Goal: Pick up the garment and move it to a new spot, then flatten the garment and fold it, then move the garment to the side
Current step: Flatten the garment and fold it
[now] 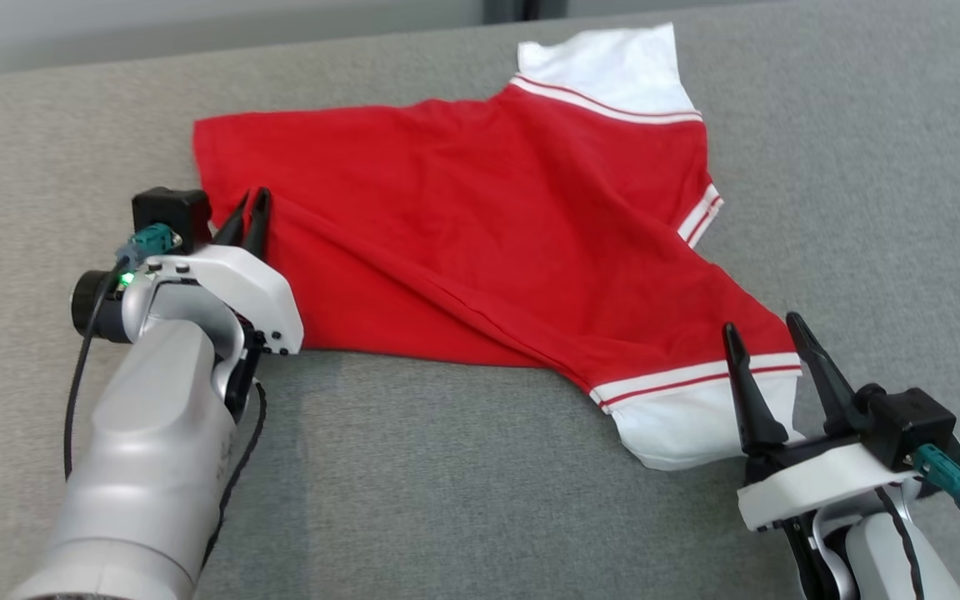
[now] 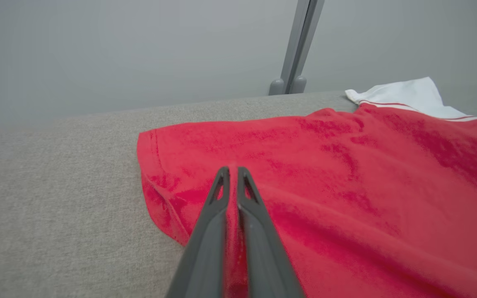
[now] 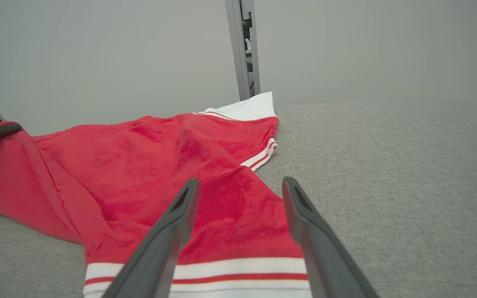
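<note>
Here, the shirt (image 1: 480, 233) on the grey surface (image 1: 447, 483) is being pinched at its left edge by the closed left gripper (image 1: 252, 198); the sleeve (image 1: 688, 417) is being straddled (ungripped) by the spread right gripper (image 1: 763, 327).

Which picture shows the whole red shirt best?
The head view: the red shirt lies almost wholly in sight, both sleeves included. The left wrist view shows its hem end pinched by the left gripper; the right wrist view looks low across it from the near sleeve.

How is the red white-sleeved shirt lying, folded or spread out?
Spread, not folded: the red white-sleeved shirt lies open on the grey fabric surface, with one diagonal ridge.
</note>
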Motion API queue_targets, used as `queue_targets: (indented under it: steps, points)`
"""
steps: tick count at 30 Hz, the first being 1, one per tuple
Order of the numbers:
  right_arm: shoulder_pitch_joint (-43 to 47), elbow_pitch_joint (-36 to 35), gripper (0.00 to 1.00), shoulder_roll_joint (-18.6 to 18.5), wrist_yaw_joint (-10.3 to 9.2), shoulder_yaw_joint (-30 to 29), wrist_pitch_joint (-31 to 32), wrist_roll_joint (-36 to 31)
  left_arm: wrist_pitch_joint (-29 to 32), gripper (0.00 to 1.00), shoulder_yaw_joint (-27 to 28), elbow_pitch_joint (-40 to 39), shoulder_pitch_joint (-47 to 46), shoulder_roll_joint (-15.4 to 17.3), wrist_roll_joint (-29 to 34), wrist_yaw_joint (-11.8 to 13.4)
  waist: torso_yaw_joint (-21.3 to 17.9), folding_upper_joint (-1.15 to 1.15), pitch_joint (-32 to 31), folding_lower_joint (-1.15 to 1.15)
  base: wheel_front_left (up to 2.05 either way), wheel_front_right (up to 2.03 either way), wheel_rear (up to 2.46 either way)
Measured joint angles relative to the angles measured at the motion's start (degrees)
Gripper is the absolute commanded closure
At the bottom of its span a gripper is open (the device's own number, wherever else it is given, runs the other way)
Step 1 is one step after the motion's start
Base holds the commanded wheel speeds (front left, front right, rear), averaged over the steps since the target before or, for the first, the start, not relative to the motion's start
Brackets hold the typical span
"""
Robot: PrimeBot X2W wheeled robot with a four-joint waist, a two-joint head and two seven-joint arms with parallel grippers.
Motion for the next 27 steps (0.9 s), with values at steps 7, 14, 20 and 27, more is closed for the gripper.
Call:
queue_targets:
  steps: [7, 14, 20, 27]
  points:
    - [2.5, 1.5, 0.0, 0.0, 0.0, -1.3, 0.0, 0.1, -1.4, 1.0, -1.0, -11.7, 9.3, -0.3, -0.1, 0.5, 3.3, 0.0, -5.0, 0.0, 0.0, 0.0, 0.0]
    - [6.0, 3.6, 0.0, 0.0, 0.0, -2.2, 0.0, 0.8, -1.5, 1.0, -1.7, -28.2, 25.3, -0.5, -0.1, 0.9, 6.7, 0.0, -11.1, 0.0, 0.0, 0.0, 0.0]
    - [9.4, 4.2, 0.0, 0.0, 0.0, -2.9, 0.0, 1.5, -1.5, 1.0, -2.4, -34.6, 36.8, -0.7, -0.7, 0.9, 8.8, 0.0, -16.2, 0.0, 0.0, 0.0, 0.0]
    - [11.1, 4.6, 0.0, 0.0, 0.0, -3.1, 0.0, 1.2, -1.5, 0.0, 0.4, -33.6, 44.4, 0.2, -0.6, 3.3, 9.8, 0.0, -18.6, 0.0, 0.0, 0.0, 0.0]
